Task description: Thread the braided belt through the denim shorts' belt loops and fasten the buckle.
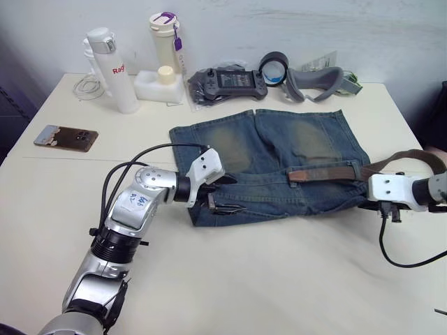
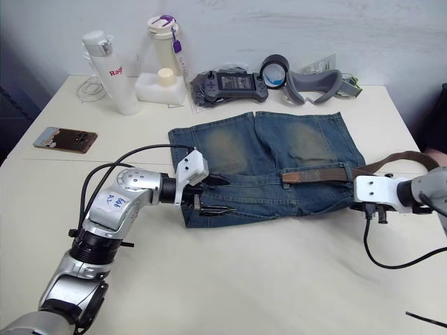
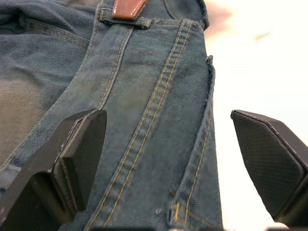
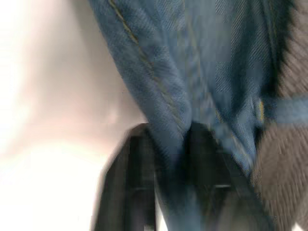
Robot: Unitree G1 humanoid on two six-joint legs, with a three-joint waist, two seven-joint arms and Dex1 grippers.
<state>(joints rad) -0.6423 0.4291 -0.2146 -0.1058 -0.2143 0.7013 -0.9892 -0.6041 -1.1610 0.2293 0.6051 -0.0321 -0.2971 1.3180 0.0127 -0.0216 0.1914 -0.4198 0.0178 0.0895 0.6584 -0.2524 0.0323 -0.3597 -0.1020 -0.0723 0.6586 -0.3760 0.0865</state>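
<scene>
Belt [image 1: 328,174] partly threaded along waistband of denim shorts [image 1: 279,150], lying flat in middle of desk [image 1: 230,279]; tan tip [image 1: 297,176] out near centre of waistband, just past a belt loop [image 3: 126,21], rest of strap arching off right side of shorts behind right arm. Buckle hidden, so cannot place it.

Left gripper [image 1: 220,195] at left end of waistband, jaws spread wide, one finger [image 3: 79,154] over the denim, the other [image 3: 269,163] out over bare desk, holding nothing. Right gripper [image 4: 168,183] at right edge of shorts, jaws pressed together on a fold of denim beside the strap.

Probably light, limp and floppy, with braided surface likely to snag in loops rather than slide; pushing would buckle it, so better pulled. Best hold seemingly the stiffer tan tip, pinched flat across its width. Denim soft and prone to bunching, so waistband likely needs pinning close to next loop.
</scene>
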